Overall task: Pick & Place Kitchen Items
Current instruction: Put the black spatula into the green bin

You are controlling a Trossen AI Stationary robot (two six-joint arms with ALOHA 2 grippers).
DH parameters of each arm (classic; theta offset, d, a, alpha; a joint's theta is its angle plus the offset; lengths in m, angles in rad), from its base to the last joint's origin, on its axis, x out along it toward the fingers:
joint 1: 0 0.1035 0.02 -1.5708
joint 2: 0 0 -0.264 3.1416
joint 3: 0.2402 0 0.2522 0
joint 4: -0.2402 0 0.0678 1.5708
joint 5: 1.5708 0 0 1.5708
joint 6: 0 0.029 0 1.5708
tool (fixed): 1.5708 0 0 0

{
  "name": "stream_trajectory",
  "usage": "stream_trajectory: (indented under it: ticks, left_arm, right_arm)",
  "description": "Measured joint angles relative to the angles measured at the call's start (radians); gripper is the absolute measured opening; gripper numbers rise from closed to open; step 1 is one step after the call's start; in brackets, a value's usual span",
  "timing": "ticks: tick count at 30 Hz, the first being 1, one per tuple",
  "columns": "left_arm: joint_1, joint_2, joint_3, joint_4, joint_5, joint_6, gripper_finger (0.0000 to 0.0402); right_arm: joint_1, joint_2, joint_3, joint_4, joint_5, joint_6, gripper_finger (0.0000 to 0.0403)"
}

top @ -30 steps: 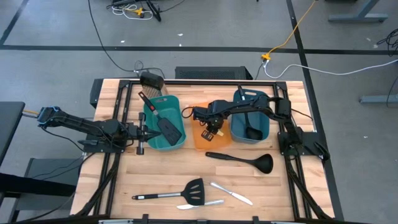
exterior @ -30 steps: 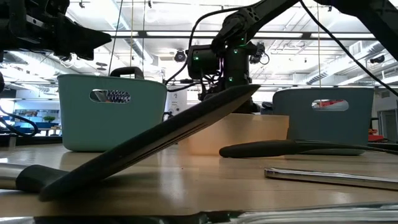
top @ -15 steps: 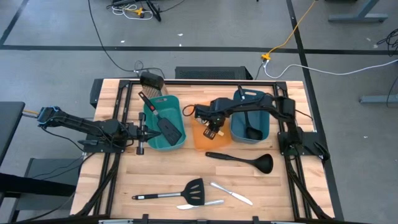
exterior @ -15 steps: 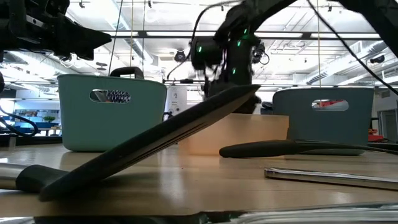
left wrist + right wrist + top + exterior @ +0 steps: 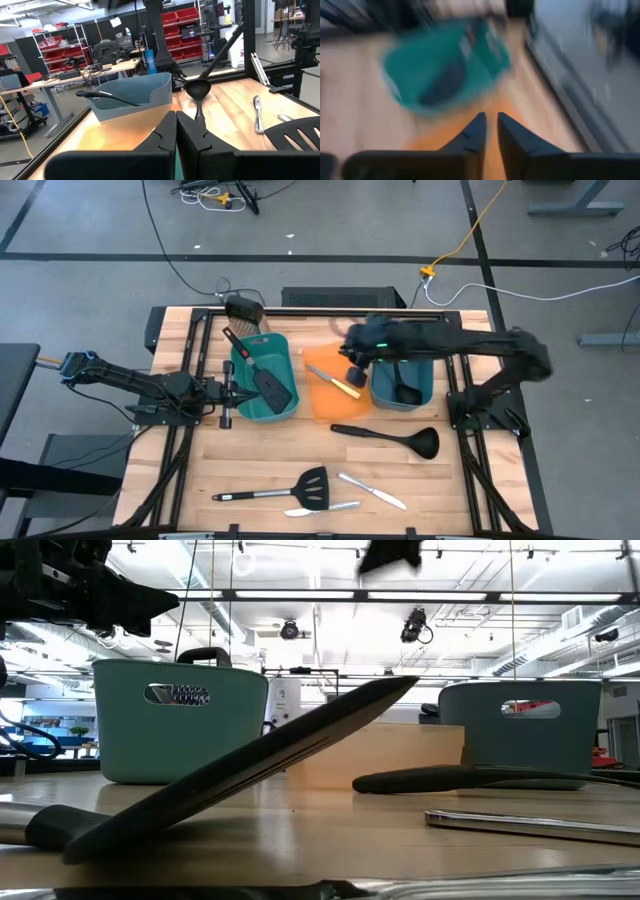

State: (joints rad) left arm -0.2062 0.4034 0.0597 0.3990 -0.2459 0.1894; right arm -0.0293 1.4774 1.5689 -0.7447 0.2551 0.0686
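Overhead, right arm (image 5: pixel 440 345) stretches level above orange bin (image 5: pixel 325 395).

A pale wood-grain worktop (image 5: pixel 270 460) is seen. Two bins (image 5: pixel 262 405) (image 5: pixel 403 395) are coloured teal, a third (image 5: pixel 325 405) orange. A knife (image 5: pixel 335 381) is marked by a yellow handle. Ladle (image 5: pixel 390 438) and spatula heads (image 5: pixel 312 486) are rendered black; two table knives (image 5: pixel 372 491) (image 5: pixel 322 507) appear silver.

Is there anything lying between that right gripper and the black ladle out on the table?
Nothing visible blocks it. The right gripper hangs above the orange bin, and the black ladle lies alone on bare wood just in front of the bins, open from above.
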Motion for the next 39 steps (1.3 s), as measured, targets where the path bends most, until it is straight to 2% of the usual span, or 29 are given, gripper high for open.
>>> stream_trajectory:
  ticks: [3,6,9,13,22,25,31,34,39]
  left_arm:
    - [0.000,0.000,0.000,0.009,0.000,0.001,0.0007]
    - [0.000,0.000,0.000,0.014,0.000,0.002,0.0007]
    - [0.000,0.000,0.000,0.015,0.000,0.002,0.0007]
    - [0.000,0.000,0.000,0.015,0.000,0.002,0.0007]
    - [0.000,0.000,0.000,0.015,0.000,0.001,0.0007]
    - [0.000,0.000,0.000,0.015,0.000,-0.002,0.0007]
    - [0.000,0.000,0.000,0.015,0.000,-0.002,0.0007]
    - [0.000,0.000,0.000,0.015,-0.001,0.001,0.0007]
    - [0.000,0.000,0.000,0.015,-0.001,0.002,0.0007]
  right_arm:
    - [0.061,-0.124,-0.069,0.181,-0.061,-0.105,0.0010]
    - [0.107,-0.251,-0.182,0.330,-0.108,-0.138,0.0014]
    - [0.146,-0.386,-0.327,0.428,-0.084,-0.145,0.0013]
    - [0.194,-0.558,-0.563,0.579,0.004,-0.127,0.0006]
    - [0.252,-0.836,-1.107,1.095,-0.027,-0.155,0.0004]
    - [0.248,-0.931,-1.213,1.145,-0.009,-0.156,0.0004]
    - [0.226,-1.107,-1.320,1.127,0.046,-0.114,0.0004]
    - [0.220,-1.144,-1.374,1.133,0.038,-0.103,0.0004]
    - [0.220,-1.153,-1.448,1.244,0.023,-0.118,0.0004]
